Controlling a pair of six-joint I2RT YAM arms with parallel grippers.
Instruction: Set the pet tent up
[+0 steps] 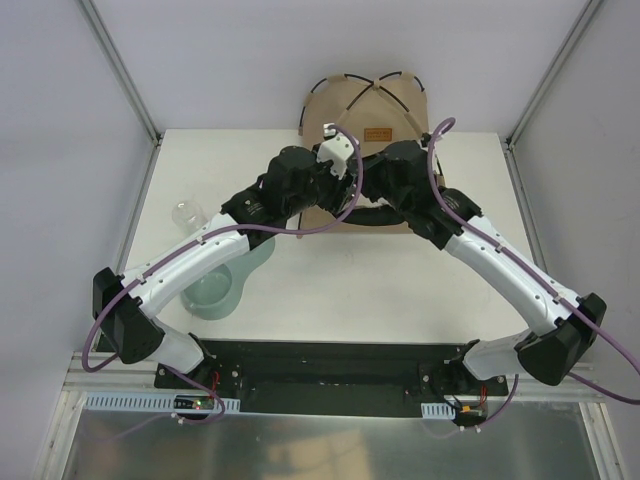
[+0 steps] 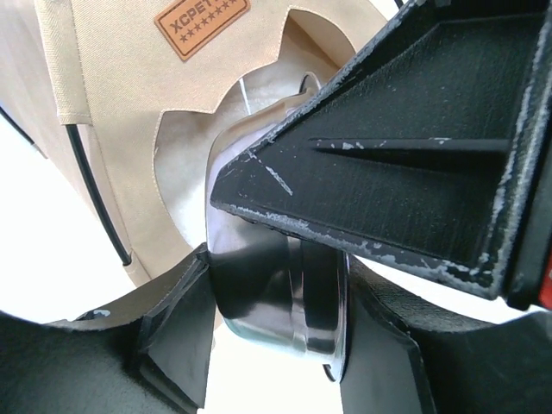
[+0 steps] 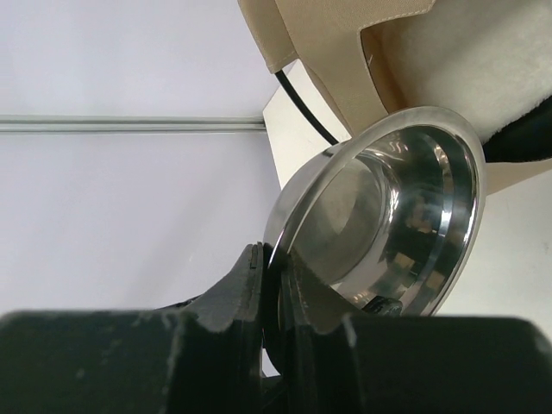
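One pet tent (image 1: pixel 365 105) stands at the far edge of the white table (image 1: pixel 380 280), its tan woven fabric smooth and matte, its outline domed. Thin black poles (image 1: pixel 345 80) arc and cross over its top; their number cannot be told. One small brown label patch (image 2: pixel 200 21), rectangular with stitched edges, sits above the rounded doorway, and one white fluffy cushion (image 3: pixel 457 60) shows inside.

One polished steel bowl (image 3: pixel 388 216), round with a flared rim and mirror-bright walls, hangs tilted just before that doorway. The right end effector (image 3: pixel 274 259) has its black fingers pressed together on the bowl's rim, pinching it. The left end effector (image 2: pixel 276 328) has its fingers partly spread on either side of the same bowl; whether they press on it cannot be told.

Two further vessels rest on the left of the table: one clear glass bowl (image 1: pixel 186 213) and one pale green rounded dish (image 1: pixel 215 290), partly under the left arm.
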